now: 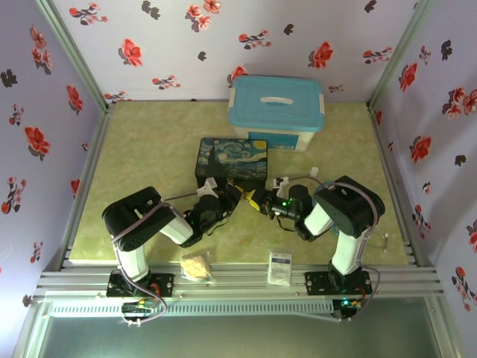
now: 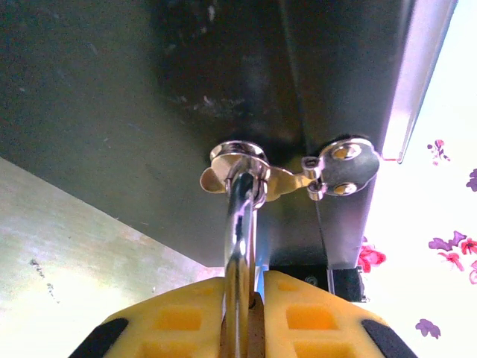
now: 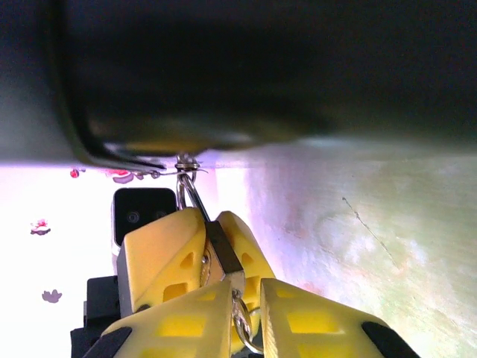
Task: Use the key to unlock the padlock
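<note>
Pale green mottled surface point(image 1: 149, 142). At far edge: white plastic bin with blue lid point(image 1: 276, 112). Just in front of it, near centre: dark painted tin box point(image 1: 232, 162). At near edge: crumpled yellowish lump point(image 1: 197, 265), white packet point(image 1: 279, 267) well to its right. Small white cap point(image 1: 314, 171) right of tin box.

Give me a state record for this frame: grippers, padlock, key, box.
left gripper: shut on padlock, fingers clamping its body
right gripper: closing on key, at the padlock's underside
padlock: shackle threaded through hasp of Starry Night tin box
key: ring visible, blade hidden
lock state: cannot tell
behind tin: blue-lidded storage bin
</note>
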You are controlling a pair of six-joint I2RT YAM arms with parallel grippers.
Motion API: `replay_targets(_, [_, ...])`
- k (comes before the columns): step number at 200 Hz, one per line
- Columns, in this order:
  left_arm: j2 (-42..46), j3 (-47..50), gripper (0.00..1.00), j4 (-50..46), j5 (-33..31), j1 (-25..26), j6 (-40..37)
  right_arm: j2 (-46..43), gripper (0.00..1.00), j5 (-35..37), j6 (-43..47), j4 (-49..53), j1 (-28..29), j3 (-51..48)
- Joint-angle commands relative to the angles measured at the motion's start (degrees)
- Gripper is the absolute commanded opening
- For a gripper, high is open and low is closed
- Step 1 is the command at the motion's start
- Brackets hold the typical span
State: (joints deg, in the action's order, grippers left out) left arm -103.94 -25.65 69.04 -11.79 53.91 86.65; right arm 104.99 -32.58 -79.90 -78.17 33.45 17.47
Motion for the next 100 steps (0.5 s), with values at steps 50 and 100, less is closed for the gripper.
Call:
replay_targets(50, [-0.5, -0.9, 0.0, 5.2, 0.0, 0.3, -1.7, -0.9, 0.16, 0.2, 2.1, -1.3, 0.9, -2.6])
replay_targets(100, [-1.4, -1.0, 0.0, 5.2, 0.1, 0.7, -1.6, -1.2, 0.06, 1.4, 0.5, -1.3, 3.6, -1.1])
